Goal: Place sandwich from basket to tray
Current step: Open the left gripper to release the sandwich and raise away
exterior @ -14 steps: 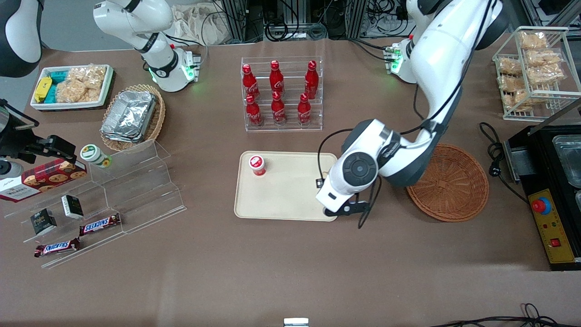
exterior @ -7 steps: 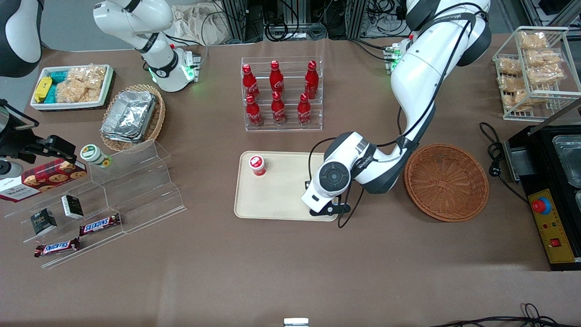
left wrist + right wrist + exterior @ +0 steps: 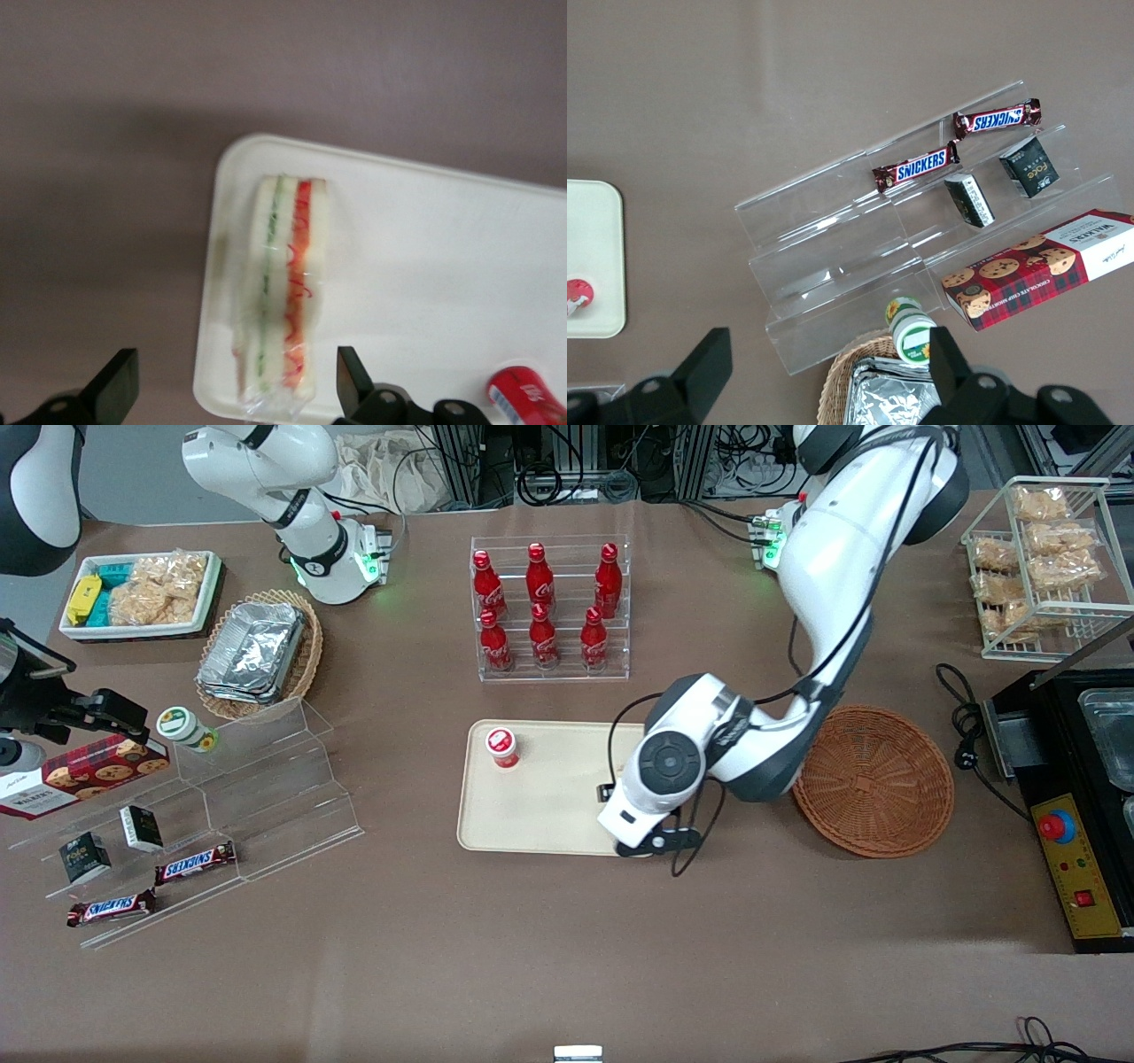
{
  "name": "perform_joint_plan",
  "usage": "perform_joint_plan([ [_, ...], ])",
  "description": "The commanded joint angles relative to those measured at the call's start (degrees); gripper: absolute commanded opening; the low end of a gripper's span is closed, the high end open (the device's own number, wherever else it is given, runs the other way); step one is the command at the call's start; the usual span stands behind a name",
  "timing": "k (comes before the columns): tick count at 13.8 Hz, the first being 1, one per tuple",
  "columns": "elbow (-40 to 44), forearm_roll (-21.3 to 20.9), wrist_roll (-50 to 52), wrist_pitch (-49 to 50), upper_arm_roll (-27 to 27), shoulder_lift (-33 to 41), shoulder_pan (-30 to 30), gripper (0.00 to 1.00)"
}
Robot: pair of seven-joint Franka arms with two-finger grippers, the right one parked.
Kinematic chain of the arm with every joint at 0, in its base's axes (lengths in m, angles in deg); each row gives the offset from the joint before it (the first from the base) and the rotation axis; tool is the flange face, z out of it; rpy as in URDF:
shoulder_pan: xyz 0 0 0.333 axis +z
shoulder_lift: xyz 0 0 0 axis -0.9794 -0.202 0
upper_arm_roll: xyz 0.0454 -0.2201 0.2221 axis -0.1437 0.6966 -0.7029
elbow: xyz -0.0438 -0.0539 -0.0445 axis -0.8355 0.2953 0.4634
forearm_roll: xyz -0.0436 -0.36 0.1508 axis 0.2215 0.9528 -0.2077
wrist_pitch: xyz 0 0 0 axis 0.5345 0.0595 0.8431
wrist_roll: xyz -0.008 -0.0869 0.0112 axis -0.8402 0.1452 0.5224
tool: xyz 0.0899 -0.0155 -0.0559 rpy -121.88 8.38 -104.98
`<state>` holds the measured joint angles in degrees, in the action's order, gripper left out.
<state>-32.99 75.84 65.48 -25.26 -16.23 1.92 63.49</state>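
I read "SNICKERS" on two bars (image 3: 916, 166) on the clear shelf, "WALKERS" on the red cookie box (image 3: 1039, 277).

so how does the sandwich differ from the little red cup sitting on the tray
The sandwich is a pale wedge with green and red-orange filling stripes, lying near one corner of the tray; the red cup is small, round and upright, near another corner. The open gripper hangs above the sandwich, its fingers apart on either side, while nothing is near the cup. Both rest on the beige tray.
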Motion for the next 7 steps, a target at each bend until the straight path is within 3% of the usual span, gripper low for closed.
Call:
perform_joint_plan([
  [1,-1.6,-0.2,-0.5,6.8,0.1,8.2,4.3,1.0],
  [4,-5.1,0.7,-7.4,11.2,-0.1,14.8,9.4,1.0],
  [7,-13.8,6.1,-19.4,11.4,-8.1,24.3,9.7,1.0],
])
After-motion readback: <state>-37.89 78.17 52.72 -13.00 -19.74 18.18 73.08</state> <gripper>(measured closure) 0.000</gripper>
